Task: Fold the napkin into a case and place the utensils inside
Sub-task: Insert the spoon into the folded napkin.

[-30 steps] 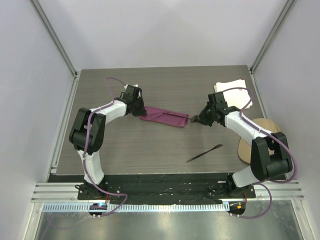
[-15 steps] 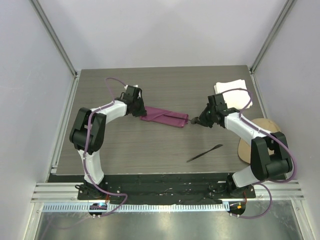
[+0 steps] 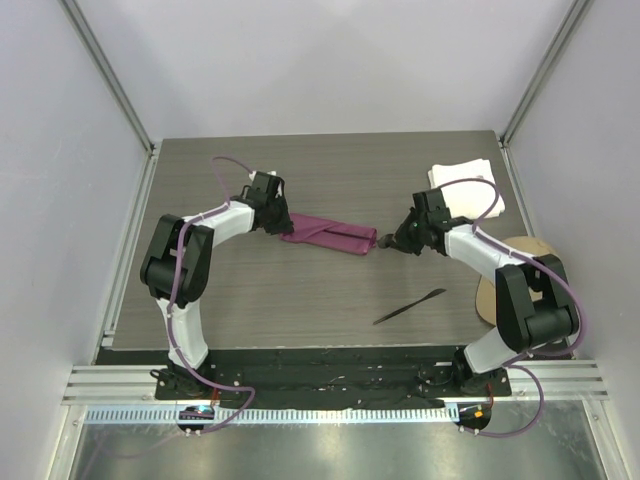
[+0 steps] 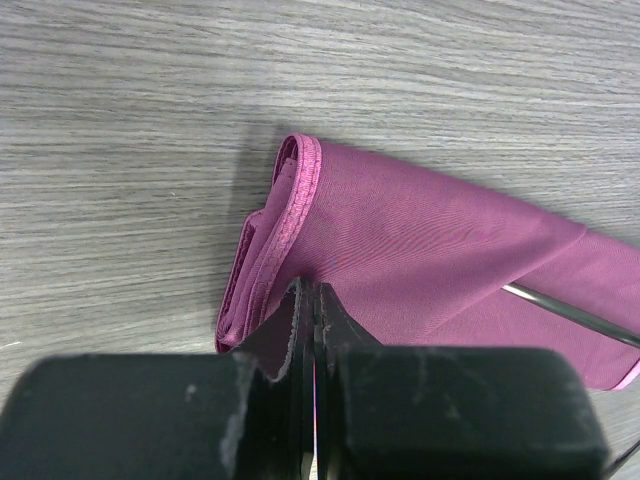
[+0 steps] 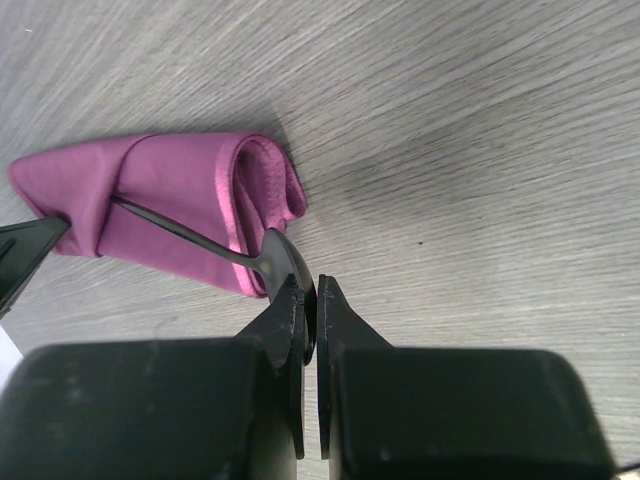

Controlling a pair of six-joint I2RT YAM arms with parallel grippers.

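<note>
Over the last second the left end effector (image 3: 274, 221) stays clenched on the case's (image 3: 328, 234) left end. The right end effector (image 3: 388, 241), gripping the spoon (image 5: 190, 235) (by its bowl), edges leftward, so the handle slides deeper inside. Count: one case; two utensils, the second utensil (image 3: 409, 306) lying on the counter (image 3: 300, 300); one white cloth (image 3: 470, 185).

Robot lab cell: white panel walls (image 3: 330, 70), silver aluminium frame posts (image 3: 108, 75) beyond left gripper (image 3: 285, 228) and right gripper (image 3: 383, 241); grey wood-grain table (image 3: 330, 290) beneath them.
</note>
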